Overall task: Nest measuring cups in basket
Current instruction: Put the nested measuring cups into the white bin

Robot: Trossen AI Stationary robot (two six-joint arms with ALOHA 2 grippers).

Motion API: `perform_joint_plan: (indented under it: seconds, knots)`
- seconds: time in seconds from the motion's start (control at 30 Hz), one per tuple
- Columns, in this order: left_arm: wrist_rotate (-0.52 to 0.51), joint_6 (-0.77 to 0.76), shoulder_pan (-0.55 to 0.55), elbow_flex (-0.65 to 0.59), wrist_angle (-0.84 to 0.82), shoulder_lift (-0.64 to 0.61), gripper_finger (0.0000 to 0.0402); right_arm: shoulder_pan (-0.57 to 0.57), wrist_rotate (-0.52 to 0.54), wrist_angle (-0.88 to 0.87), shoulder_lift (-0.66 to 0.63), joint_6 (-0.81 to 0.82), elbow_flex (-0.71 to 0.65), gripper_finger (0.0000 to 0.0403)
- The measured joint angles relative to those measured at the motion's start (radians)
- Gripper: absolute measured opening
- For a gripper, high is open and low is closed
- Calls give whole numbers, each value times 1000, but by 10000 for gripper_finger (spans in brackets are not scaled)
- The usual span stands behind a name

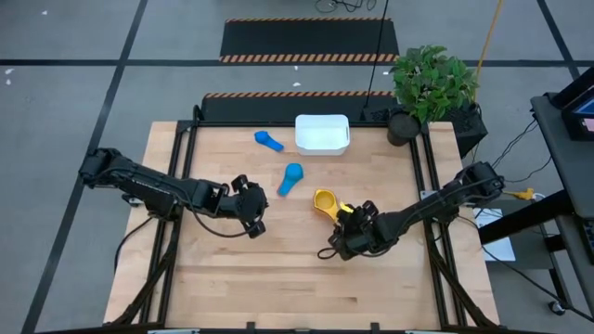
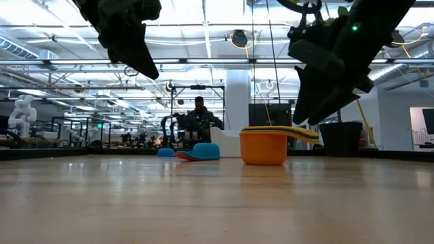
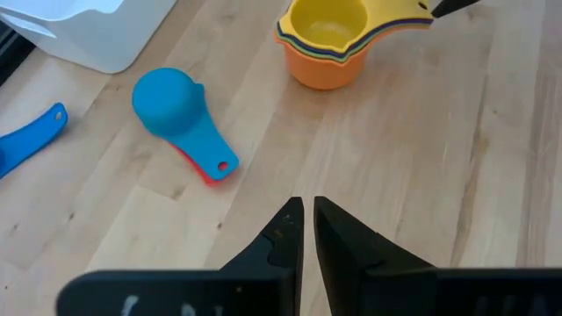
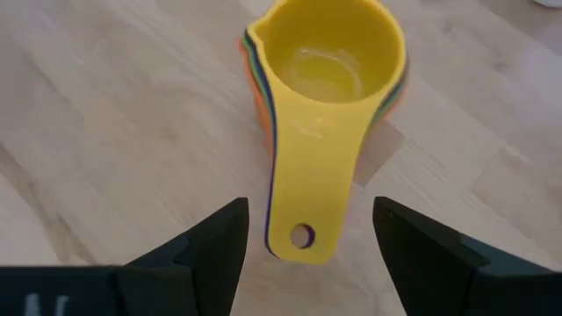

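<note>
Right hand [image 4: 303, 233], fingers wide apart and holding nothing, straddles the handle of the nested stack [image 1: 324, 200] at frame centre, yellow cup on top of an orange one with more rims between; probably lined up to grip the stack by its handles. Left hand [image 3: 304, 224], fingers nearly closed and empty, waits left of centre over the counter [image 1: 278, 269]. Loose: one light blue cup [image 1: 292, 176] upside down over a red one, one dark blue cup [image 1: 269, 140] beside the white basket [image 1: 322, 134] at upper centre; stack count not readable.

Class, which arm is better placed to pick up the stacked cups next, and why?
The right. Its open end effector straddles the handle of the stacked cups. The left end effector, shut, sits farther off, with the upside-down light blue cup nearer to it.
</note>
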Motion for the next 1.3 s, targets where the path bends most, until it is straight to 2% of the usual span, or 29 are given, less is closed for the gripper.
perform_joint_plan:
  seconds: [0.2, 0.37, 0.47, 0.63, 0.93, 1.1, 1.3]
  knots:
    - [0, 0, 0, 0, 0, 0, 35, -29, -107, 73, 0, -110, 0, 268]
    - [0, 0, 0, 0, 0, 0, 35, -59, -104, 46, 0, -101, 0, 316]
    - [0, 0, 0, 0, 1, 0, 35, -82, -110, 49, 11, -93, 0, 331]
    - [0, 0, 0, 0, 0, 0, 35, -115, -155, 53, 50, -96, -1, 323]
    - [-1, 3, -2, 0, -1, 0, 35, -119, -132, 73, 53, -166, -1, 314]
    - [0, 3, -2, 0, -1, 0, 35, -119, -130, 108, 53, -255, -1, 313]
    - [-1, 3, -2, 0, -1, 0, 35, -119, -155, 128, 48, -439, -1, 313]
